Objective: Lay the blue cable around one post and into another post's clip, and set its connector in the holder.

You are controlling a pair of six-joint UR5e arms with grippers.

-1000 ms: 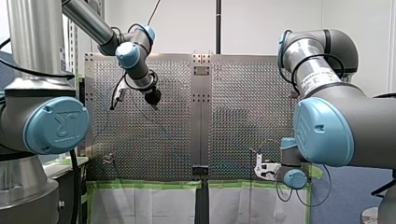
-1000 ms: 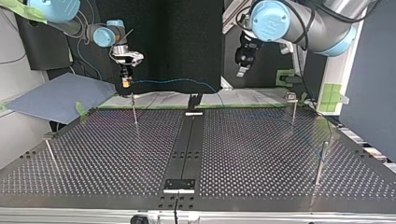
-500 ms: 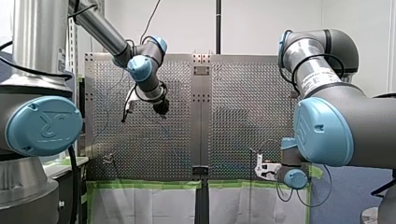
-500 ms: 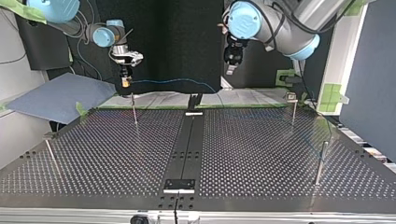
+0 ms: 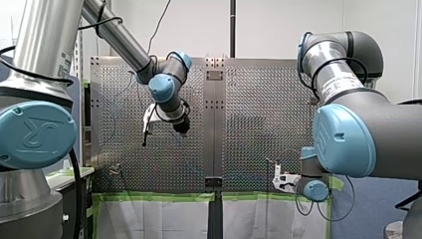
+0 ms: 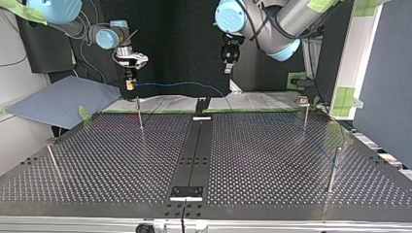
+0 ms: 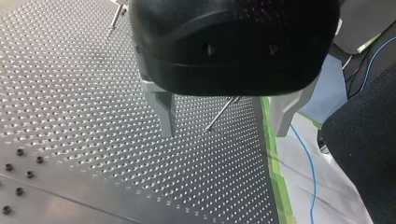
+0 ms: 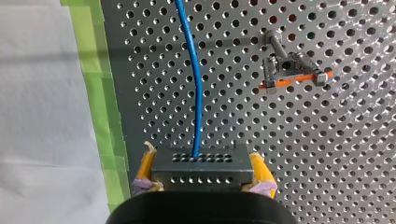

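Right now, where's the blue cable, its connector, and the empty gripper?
blue cable (image 8: pixel 196 93), right wrist view, mid-strand
connector (image 8: pixel 201 169), right wrist view, its holed face
my left gripper (image 7: pixel 224 133), left wrist view, midway between fingertips

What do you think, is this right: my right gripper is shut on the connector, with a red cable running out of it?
Not quite: the cable is blue, not red, as the right wrist view shows. My right gripper is shut on the connector.
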